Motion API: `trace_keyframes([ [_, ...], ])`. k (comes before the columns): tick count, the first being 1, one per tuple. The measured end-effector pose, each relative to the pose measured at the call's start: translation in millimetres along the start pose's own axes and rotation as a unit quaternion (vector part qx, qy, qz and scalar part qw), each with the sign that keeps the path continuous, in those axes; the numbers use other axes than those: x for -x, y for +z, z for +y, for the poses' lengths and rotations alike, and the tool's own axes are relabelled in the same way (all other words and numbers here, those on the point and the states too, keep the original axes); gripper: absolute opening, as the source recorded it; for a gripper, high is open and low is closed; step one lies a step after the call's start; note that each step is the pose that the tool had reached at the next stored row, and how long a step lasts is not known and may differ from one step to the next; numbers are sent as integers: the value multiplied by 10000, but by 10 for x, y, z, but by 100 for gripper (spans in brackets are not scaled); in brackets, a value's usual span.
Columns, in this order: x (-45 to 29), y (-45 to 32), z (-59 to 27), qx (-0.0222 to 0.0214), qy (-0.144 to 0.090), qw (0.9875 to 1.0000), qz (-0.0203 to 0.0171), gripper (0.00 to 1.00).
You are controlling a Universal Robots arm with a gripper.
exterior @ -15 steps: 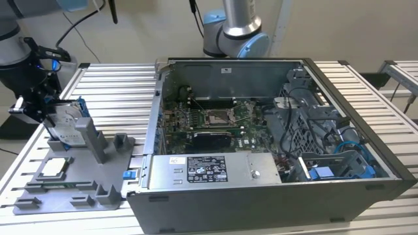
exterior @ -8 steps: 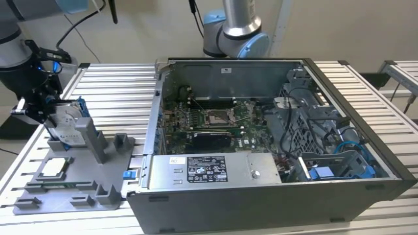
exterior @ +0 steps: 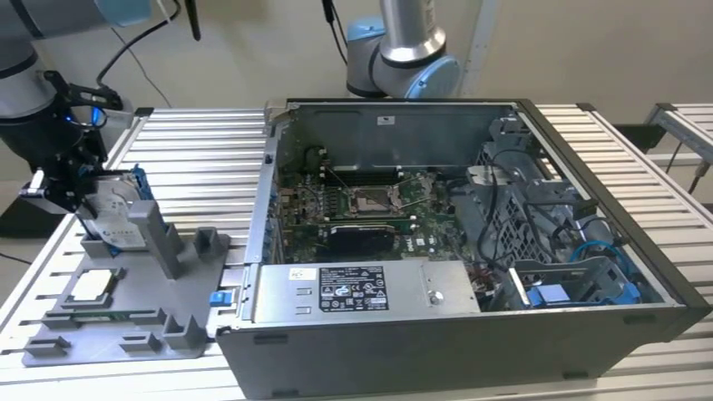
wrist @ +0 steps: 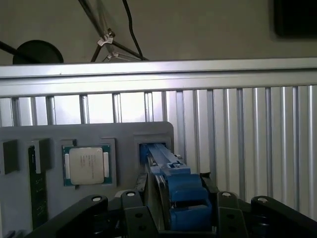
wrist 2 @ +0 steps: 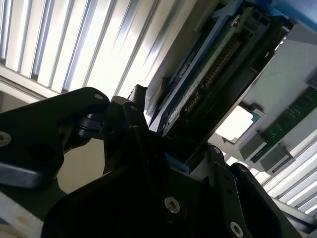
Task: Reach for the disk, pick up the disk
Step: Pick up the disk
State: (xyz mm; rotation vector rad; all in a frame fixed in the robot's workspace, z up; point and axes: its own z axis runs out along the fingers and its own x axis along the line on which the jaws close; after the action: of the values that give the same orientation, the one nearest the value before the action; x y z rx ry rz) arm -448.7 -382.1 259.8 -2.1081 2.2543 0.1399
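Observation:
The disk (exterior: pixel 112 213) stands on edge, tilted, in a slot of the grey fixture (exterior: pixel 167 284) at the exterior view's left. It is silver-grey with a white label and a blue bracket. My gripper (exterior: pixel 83 196) is at its upper edge, open around it. In the first wrist view the disk (wrist: pixel 163 158) runs from the fixture slot back between my black fingers (wrist: pixel 141 213), its blue bracket filling the gap at my gripper (wrist: pixel 181 208). In the second wrist view the disk (wrist 2: pixel 218 64) shows its underside and connector, and my gripper (wrist 2: pixel 173 144) has a finger on either side of it.
A square white-topped chip (exterior: pixel 92 286) (wrist: pixel 86 165) and a green memory stick (wrist: pixel 35 198) lie in the same fixture. The open computer case (exterior: pixel 446 251) stands on the slatted table (exterior: pixel 200 142) at the exterior view's right. Another arm's base (exterior: pixel 402 58) stands behind it.

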Motion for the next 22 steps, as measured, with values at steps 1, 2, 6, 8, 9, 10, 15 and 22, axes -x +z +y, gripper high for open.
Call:
trace_keyframes([
  [1,-1,6,0,-1,0,10000,0,100],
  [2,-1,8,-1,0,0,10000,0,100],
  [6,-1,11,-1,-2,0,10000,-1,100],
  [8,-1,11,-1,-1,0,10000,1,100],
  [9,-1,13,-1,-3,0,10000,-2,100],
  [10,-1,15,-1,-5,0,10000,-4,100],
  [15,-1,14,-1,-3,0,10000,-2,100],
  [22,-8,12,-1,-1,-13,10000,-1,100],
])
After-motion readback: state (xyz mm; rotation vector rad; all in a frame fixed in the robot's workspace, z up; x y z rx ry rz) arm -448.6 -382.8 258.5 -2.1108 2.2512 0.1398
